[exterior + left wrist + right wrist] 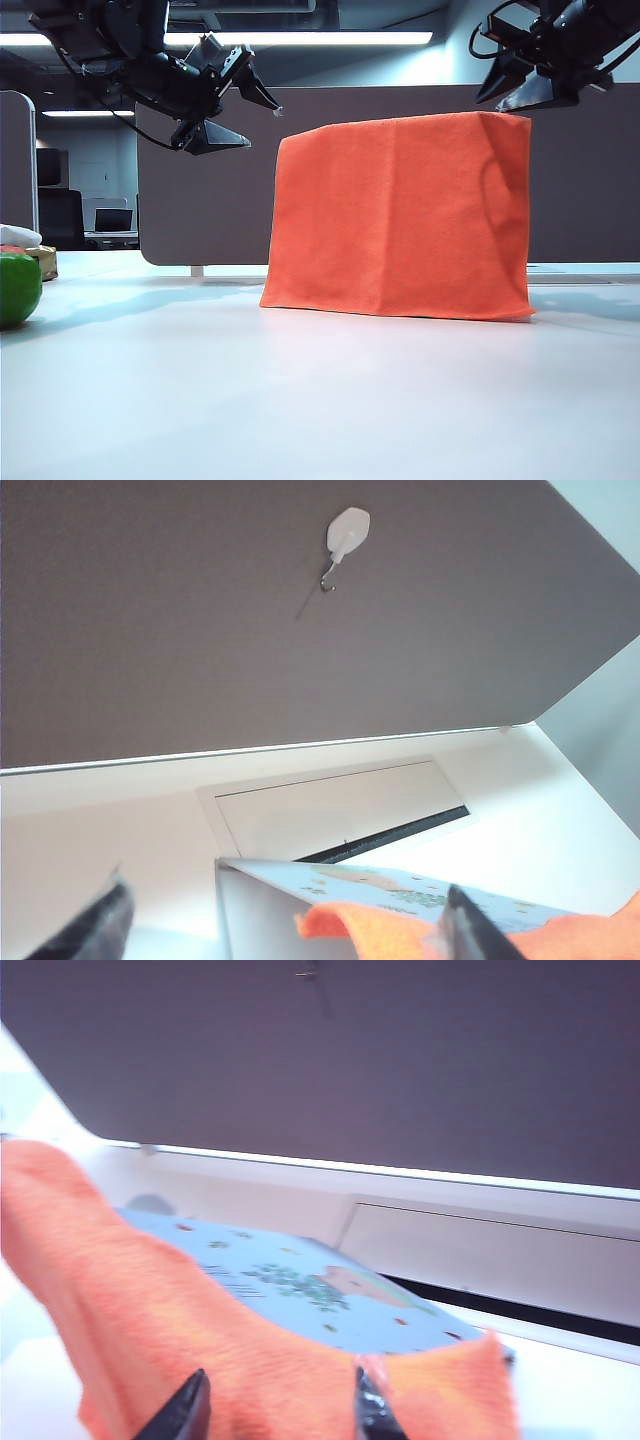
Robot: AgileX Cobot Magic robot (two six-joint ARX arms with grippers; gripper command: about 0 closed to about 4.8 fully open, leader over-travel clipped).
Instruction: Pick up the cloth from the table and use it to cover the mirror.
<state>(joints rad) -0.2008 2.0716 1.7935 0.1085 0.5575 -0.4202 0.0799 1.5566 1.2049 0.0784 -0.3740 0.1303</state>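
Bright orange cloth [400,215], grey partition [210,215], perhaps pale-blue patterned mirror back [300,1285].

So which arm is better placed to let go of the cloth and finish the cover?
Probably the right. Its pincer sits at the top right corner of the cloth, fingertips straddling the orange fabric in its wrist view. The left pincer hangs open in the air, at the cloth's top left corner.

A large bright orange microfibre cloth [400,215] is draped down to the smooth white table [320,400]. The left gripper [250,118] is held open, above and left of it; the right gripper [512,88] is seen at its top right corner.
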